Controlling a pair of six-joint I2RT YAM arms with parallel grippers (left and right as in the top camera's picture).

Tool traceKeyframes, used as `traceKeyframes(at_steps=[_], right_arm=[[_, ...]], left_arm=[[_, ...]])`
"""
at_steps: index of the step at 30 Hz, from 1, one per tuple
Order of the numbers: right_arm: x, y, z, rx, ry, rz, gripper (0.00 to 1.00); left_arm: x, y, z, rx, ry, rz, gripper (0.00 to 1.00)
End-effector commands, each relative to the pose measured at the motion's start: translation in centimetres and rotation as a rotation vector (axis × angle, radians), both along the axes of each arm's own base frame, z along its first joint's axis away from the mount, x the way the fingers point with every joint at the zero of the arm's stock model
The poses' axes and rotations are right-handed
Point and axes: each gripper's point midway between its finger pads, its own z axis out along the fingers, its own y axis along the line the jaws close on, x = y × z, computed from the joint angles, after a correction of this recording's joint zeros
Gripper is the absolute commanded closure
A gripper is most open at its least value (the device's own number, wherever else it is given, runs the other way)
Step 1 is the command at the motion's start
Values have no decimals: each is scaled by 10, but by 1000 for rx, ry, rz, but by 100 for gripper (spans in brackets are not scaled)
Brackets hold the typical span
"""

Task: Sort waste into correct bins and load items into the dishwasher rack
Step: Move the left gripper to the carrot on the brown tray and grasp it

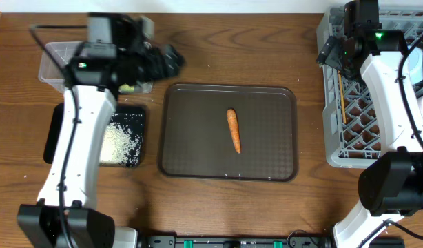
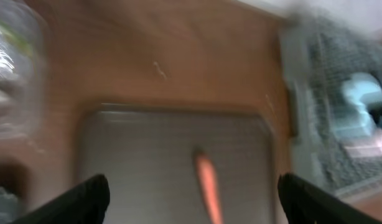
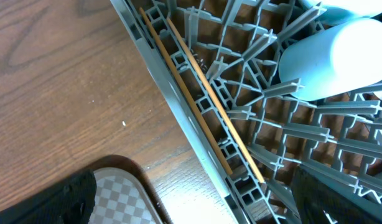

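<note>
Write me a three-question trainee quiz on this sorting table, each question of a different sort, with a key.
1. True or false: the carrot lies inside the clear tub.
2. Where are the chopsticks? A, on the table top; B, in the grey rack; C, in the clear tub.
3. Short answer: which tray holds the rice?

Key: 1 false, it lies on the brown tray. 2 B. 3 the black tray.
</note>
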Motion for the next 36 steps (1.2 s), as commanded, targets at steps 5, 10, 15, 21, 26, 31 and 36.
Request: traceKeyframes(at_steps=[5,10,15,21,26,31,36], right_arm=[[0,-4,-2,-4,4,-23,1],[0,-4,-2,-4,4,-23,1],[0,-4,-2,-4,4,-23,1],[0,-4,-2,-4,4,-23,1],[0,-4,-2,-4,4,-23,1],[0,-4,-2,-4,4,-23,1],[0,-4,-2,-4,4,-23,1]], left_arm=[[-56,-95,-66,0,248,-241,5],[-57,-103,-124,271,352,13,5],[-58,-121,-159,422,324,138,5],[-58,-142,-191,447,328,196,5],[-54,-141,-216,476,343,206,5],[-54,-140,-231,498,362,208,15],[-55,-140,-233,499,362,207,35]])
